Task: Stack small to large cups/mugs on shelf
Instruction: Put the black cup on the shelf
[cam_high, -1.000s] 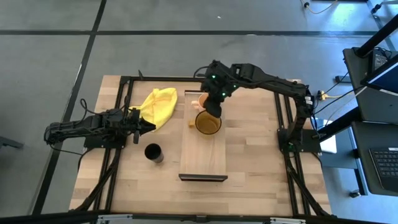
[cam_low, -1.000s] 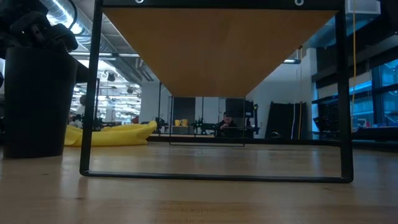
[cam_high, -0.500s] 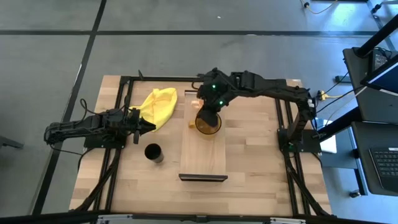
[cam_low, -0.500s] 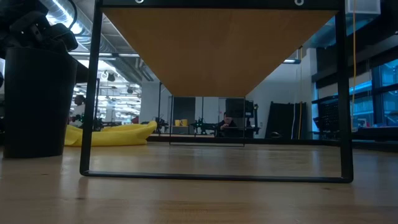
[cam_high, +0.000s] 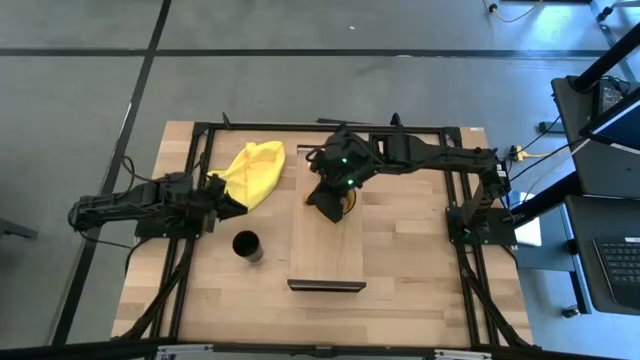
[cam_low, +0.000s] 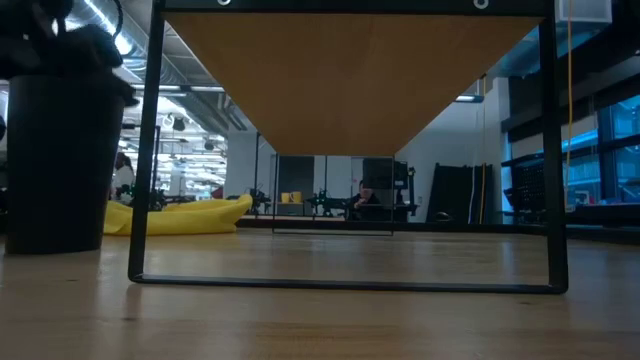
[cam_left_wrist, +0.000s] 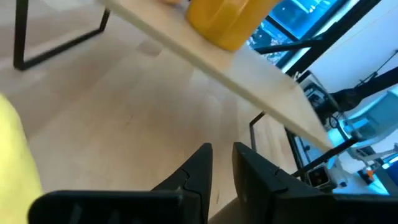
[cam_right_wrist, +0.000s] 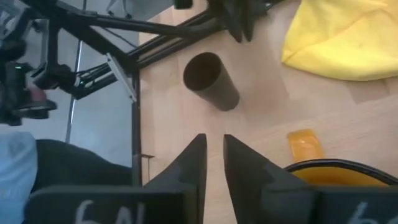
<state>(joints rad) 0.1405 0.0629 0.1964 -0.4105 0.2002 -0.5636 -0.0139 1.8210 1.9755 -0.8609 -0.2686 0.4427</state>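
Shelf (cam_high: 326, 245) on wooden tabletop (cam_high: 410, 260) (grey floor (cam_high: 300, 90) around)

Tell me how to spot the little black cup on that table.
Find the long light-wood shelf lying across the middle of the table. Left of it, apart from the shelf, a small black cup stands upright on the bare tabletop, nearer than the yellow cloth. It is the only dark, handleless vessel; the amber mug sits on the shelf.
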